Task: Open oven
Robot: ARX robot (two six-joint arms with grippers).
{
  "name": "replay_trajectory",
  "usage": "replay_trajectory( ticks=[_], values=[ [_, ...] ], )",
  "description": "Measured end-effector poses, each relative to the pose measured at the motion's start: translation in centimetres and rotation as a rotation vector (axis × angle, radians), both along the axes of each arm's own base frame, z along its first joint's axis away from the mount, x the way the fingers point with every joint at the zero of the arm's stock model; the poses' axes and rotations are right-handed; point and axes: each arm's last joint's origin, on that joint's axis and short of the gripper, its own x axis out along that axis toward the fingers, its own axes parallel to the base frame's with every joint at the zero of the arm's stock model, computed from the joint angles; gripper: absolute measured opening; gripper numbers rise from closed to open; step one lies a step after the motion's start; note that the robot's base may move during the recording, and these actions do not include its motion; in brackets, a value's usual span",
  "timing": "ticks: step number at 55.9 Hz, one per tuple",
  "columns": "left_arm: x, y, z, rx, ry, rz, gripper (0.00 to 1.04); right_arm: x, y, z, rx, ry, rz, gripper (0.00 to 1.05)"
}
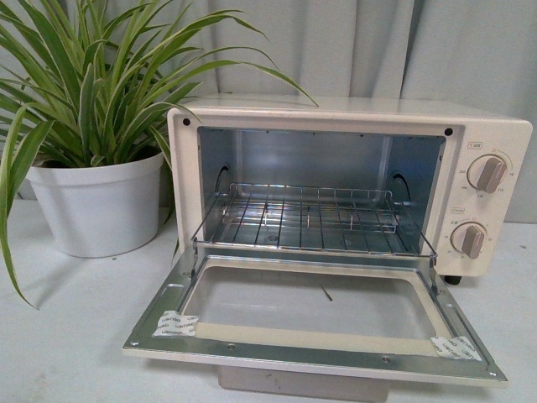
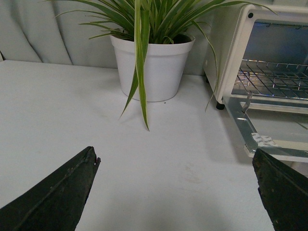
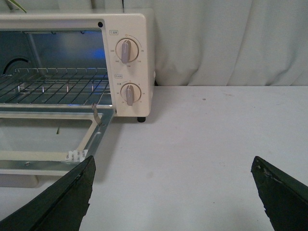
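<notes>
The cream-white oven (image 1: 495,126) stands on the table with its glass-windowed door (image 1: 310,306) folded fully down and flat. The wire rack (image 1: 306,218) and metal interior show; two round knobs (image 1: 487,174) sit on its right face. The bar handle shows below the door's front edge. Neither gripper shows in the front view. My left gripper (image 2: 175,161) is open and empty over the bare table, left of the oven (image 2: 231,53). My right gripper (image 3: 173,166) is open and empty over the table, right of the oven (image 3: 144,57) and its door (image 3: 48,163).
A white pot (image 1: 96,206) with a long-leaved green plant (image 1: 92,84) stands left of the oven; leaves hang over the table (image 1: 67,336). It also shows in the left wrist view (image 2: 154,67). A grey curtain (image 1: 352,42) hangs behind.
</notes>
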Motion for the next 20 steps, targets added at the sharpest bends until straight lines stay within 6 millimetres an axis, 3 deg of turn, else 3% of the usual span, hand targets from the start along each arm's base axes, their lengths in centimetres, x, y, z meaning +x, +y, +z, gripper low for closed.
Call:
replay_trajectory(
  ticks=[20],
  values=[
    [0.00, 0.00, 0.00, 0.000, 0.000, 0.000, 0.98, 0.00, 0.00, 0.00, 0.000, 0.000, 0.000, 0.95]
  ],
)
